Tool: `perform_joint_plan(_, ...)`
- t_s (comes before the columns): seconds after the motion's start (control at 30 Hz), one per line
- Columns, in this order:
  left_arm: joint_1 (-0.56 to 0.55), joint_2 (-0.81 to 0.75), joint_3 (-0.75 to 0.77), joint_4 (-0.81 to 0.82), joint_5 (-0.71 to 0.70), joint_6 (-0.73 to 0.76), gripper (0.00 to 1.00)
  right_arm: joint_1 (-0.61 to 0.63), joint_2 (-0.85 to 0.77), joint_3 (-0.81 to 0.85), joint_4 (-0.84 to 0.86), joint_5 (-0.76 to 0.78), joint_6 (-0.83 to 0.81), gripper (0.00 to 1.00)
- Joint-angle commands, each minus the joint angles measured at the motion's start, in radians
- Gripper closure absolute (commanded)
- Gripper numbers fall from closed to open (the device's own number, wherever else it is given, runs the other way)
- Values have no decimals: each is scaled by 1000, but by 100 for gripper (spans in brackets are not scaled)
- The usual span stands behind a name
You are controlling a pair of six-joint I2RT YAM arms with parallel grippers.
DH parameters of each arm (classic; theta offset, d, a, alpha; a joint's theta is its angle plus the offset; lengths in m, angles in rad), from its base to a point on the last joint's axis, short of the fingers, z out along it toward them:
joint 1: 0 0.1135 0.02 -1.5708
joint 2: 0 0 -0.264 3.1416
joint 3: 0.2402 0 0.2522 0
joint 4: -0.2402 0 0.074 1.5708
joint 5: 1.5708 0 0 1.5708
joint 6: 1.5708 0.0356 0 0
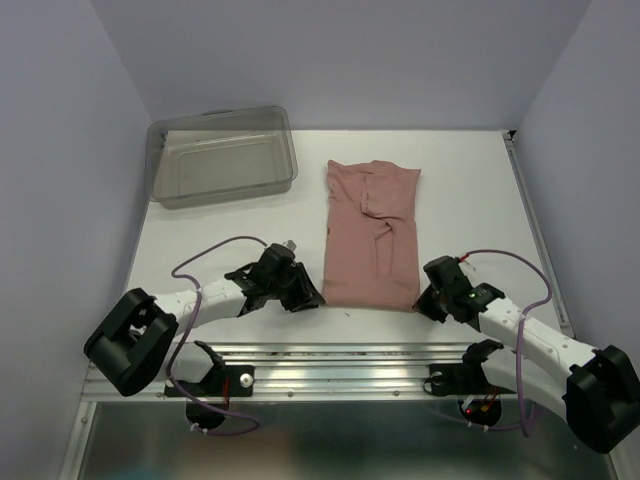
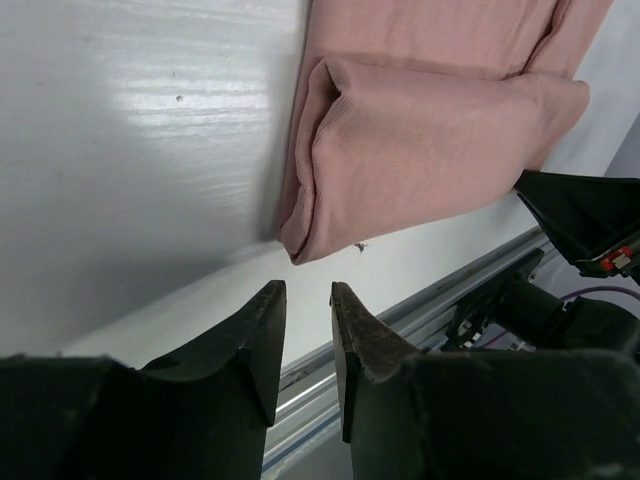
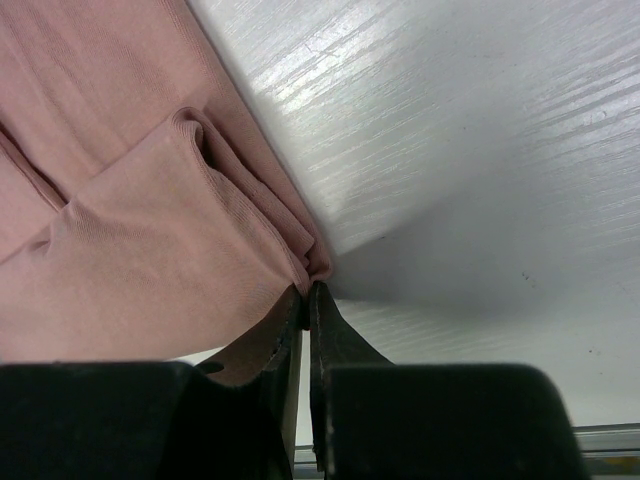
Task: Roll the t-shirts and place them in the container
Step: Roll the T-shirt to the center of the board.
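The dusty-pink t-shirt (image 1: 370,235) lies folded into a long strip in the middle of the white table. Its near end is turned over into a thick band, as the left wrist view (image 2: 420,130) and the right wrist view (image 3: 130,240) show. No printed graphic is visible. My left gripper (image 1: 305,295) sits just short of the shirt's near left corner, jaws a little apart and empty (image 2: 308,290). My right gripper (image 1: 425,300) is at the near right corner, its jaws pinched shut on the fabric edge (image 3: 307,290).
A clear plastic bin (image 1: 222,155) stands at the back left of the table. A metal rail (image 1: 330,360) runs along the table's near edge between the arm bases. The right gripper's body shows at the right in the left wrist view (image 2: 590,215).
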Motion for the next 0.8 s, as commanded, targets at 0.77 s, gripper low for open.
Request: perform_joint_plan(0.77,-27,62,-89,198,-6,-303,55,0,1,-3,2,3,-5,96)
